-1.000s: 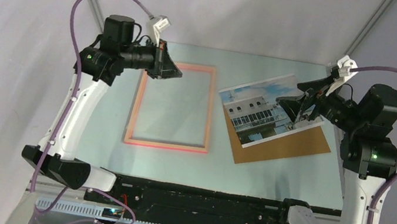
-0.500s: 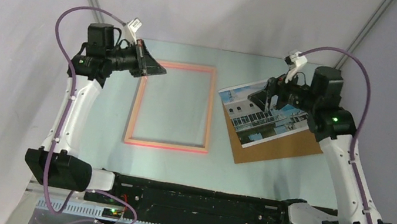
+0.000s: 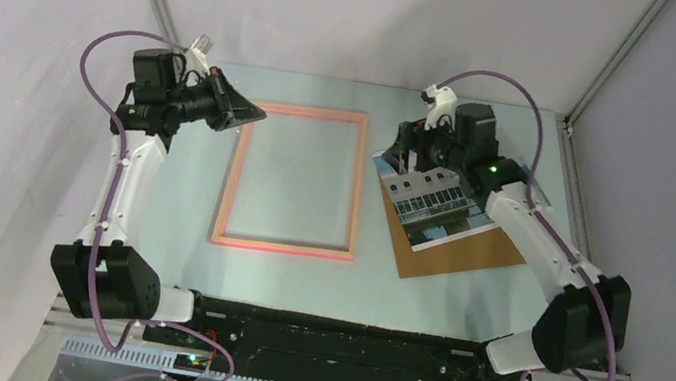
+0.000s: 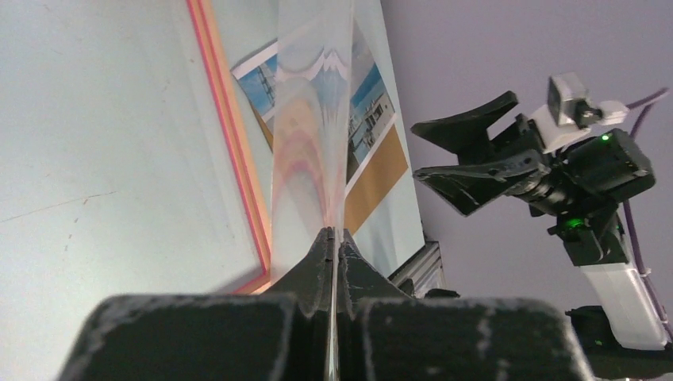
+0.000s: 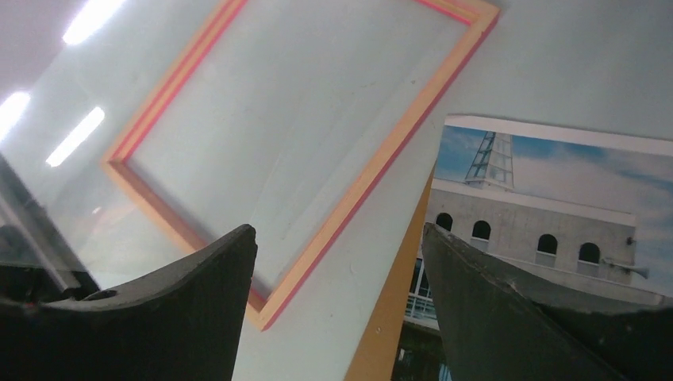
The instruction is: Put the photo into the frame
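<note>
The left claw (image 4: 329,234) pinches a thin clear sheet (image 4: 313,143) by the pink frame (image 3: 284,243)'s far corner. The right claw (image 5: 340,234) is spread wide, holding nothing, over the shiny photo (image 3: 438,205). Bare tabletop (image 3: 299,286) lies in between.

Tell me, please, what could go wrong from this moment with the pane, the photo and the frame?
1. The left gripper pinches the clear pane only at its edge, raised over the frame; it may slip and drop.
2. The photo lies flat on the backing board; the open right gripper above its corner may push it or catch the board too.
</note>
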### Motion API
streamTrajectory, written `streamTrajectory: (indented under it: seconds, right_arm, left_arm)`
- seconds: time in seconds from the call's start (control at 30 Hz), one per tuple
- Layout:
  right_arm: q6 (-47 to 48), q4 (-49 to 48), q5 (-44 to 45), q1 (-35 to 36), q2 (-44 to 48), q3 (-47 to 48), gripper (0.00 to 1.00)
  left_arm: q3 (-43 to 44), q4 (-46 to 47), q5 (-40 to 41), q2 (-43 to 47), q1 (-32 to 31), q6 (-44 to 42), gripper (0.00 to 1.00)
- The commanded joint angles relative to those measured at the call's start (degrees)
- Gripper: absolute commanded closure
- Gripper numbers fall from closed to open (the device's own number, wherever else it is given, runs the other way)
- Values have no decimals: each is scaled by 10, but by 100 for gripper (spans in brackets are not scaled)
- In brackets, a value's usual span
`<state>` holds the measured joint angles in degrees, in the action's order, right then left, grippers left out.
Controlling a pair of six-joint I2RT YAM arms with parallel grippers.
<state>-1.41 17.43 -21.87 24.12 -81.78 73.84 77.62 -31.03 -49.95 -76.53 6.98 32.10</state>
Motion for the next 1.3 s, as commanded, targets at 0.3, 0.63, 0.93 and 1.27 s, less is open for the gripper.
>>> streamTrajectory:
  seconds: [0.3,0.63,0.93,1.27]
  right_arm:
    - [-71,-49,131,76,-195,53,27]
    - [-77,45,114,87,-312,131,35]
    - [-82,66,85,89,-354,152,38]
    - [-84,80,80,95,-390,168,47]
  left_arm:
    - [-28,43,-38,19,73,-1,100]
    - [-32,43,-35,34,77,-21,100]
    - [-30,52,-35,30,77,-22,100]
    - [-36,57,-39,28,77,-23,100]
